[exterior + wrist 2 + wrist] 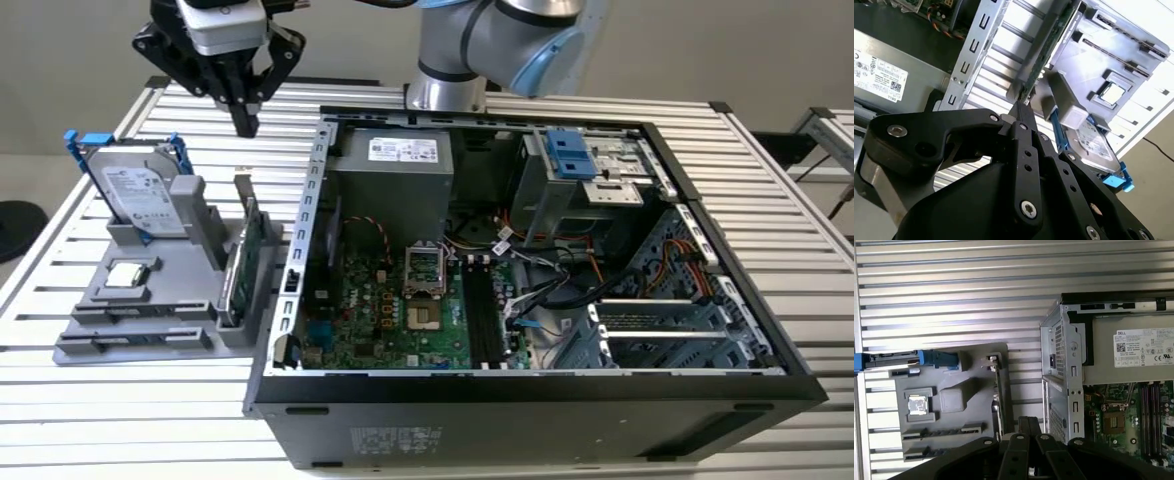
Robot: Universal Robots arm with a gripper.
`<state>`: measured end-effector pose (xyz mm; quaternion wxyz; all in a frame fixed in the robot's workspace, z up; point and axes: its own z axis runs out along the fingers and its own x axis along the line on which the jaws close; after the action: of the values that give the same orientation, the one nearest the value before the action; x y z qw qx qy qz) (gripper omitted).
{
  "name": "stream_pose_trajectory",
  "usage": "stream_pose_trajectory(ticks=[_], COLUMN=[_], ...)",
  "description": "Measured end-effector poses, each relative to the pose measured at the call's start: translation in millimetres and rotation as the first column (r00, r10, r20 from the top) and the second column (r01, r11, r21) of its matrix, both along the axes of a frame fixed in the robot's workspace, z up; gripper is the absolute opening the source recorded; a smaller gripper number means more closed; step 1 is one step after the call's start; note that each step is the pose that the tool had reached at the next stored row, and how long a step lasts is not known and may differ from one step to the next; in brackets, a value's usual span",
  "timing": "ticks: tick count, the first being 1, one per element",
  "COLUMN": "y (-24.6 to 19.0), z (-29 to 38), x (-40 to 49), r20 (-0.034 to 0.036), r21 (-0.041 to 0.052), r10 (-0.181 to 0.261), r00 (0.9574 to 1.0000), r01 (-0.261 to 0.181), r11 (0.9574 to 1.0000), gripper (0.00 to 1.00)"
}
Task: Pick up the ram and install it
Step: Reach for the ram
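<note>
Black fingers (244, 120) clenched, empty, held above far end of grey holder (94, 345), worktop (54, 400) left; ram (235, 280) ungrasped; approach step judged in hand.

All three views share the computer case (534, 420), exterior from above.

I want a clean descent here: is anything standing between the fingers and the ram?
Nothing visible does. The gripper, shut and empty, hangs in open air above the ram, which stands on edge in the gray holder.
</note>
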<state>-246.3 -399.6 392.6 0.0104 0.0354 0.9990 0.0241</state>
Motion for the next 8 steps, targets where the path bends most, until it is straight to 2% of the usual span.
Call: stream_pose_trajectory(ticks=[8], y=[0.0], z=[0.0], x=[-9.6], r20=[0.0000], r21=[0.0000], r10=[0.000], r00=[1.0000], r01=[0.000], r11=[1.0000], gripper=[0.00])
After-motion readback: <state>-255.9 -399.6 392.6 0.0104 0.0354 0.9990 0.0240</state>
